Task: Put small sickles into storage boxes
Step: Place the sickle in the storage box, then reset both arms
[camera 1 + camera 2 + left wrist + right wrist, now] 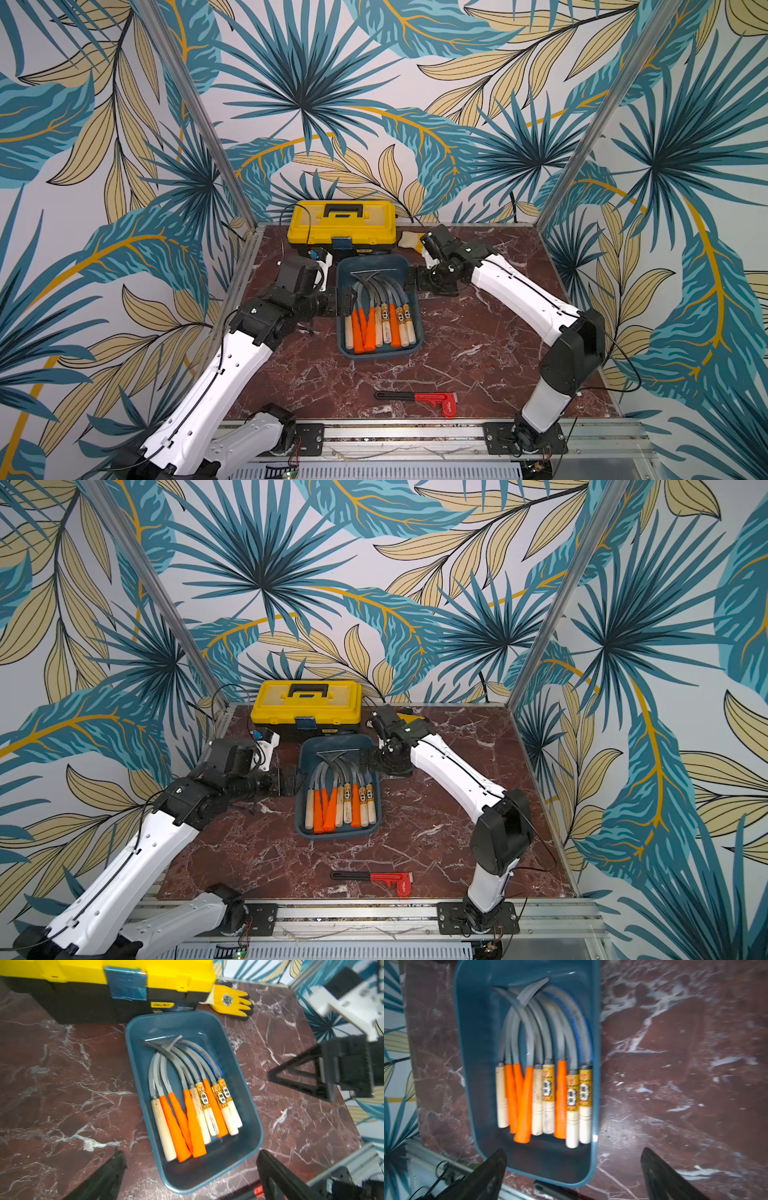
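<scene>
Several small sickles [380, 320] [338, 802] with curved grey blades and pale wooden or orange handles lie side by side in the dark teal storage box [374, 264] [336, 742]. Their handles point toward the table's front. My left gripper [345, 301] [291, 781] hovers at the box's left rim, open and empty. At the right rim my right gripper [413, 280] [365, 762] stands wide open, holding nothing. The left wrist view shows the sickles [193, 1105] in the box [187, 1024] beyond my open left gripper [191, 1184]. In the blurred right wrist view, the sickles [546, 1084] and box [477, 1022] lie beyond my open right gripper [574, 1176].
A yellow toolbox [341, 224] with a black handle stands right behind the box. A yellow work glove [230, 1001] lies to its right. A red pipe wrench [419, 401] lies near the table's front edge. Patterned walls enclose the marble table on three sides.
</scene>
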`<action>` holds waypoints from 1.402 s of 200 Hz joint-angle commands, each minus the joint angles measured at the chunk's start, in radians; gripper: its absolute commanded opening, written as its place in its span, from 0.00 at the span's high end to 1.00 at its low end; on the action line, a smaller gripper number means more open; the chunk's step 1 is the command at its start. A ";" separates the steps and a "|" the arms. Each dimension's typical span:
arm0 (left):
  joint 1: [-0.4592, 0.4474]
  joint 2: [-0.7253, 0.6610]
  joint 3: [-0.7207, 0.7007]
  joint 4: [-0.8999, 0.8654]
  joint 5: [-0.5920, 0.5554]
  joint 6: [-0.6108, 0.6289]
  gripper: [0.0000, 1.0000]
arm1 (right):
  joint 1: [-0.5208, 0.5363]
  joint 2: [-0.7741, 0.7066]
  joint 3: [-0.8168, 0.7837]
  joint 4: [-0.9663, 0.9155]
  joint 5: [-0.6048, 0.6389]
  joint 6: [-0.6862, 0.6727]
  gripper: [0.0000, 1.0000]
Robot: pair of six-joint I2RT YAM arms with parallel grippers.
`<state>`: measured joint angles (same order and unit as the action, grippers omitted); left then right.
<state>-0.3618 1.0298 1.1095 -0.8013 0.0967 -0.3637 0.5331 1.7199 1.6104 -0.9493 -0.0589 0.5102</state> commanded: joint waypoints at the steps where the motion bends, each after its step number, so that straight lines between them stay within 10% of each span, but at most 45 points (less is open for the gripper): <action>1: 0.067 0.005 -0.080 0.155 -0.033 0.018 0.01 | -0.072 -0.088 -0.136 0.085 0.101 -0.123 0.01; 92: 0.225 0.219 -0.385 0.728 -0.335 0.034 0.01 | -0.515 -0.372 -0.761 0.770 0.268 -0.323 0.00; 170: 0.437 0.352 -0.445 1.059 -0.078 0.173 0.01 | -0.538 -0.267 -0.985 1.298 0.414 -0.382 0.00; 212: 0.497 0.279 -0.690 1.375 -0.171 0.214 0.01 | -0.547 -0.252 -1.069 1.512 0.463 -0.406 0.00; 280: 0.422 0.530 -0.780 1.845 -0.189 0.287 0.01 | -0.547 -0.280 -1.164 1.657 0.435 -0.412 0.01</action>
<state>0.0803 1.5028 0.3592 0.8120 -0.0452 -0.1192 -0.0116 1.4467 0.4488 0.6258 0.3737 0.1108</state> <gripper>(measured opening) 0.995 0.994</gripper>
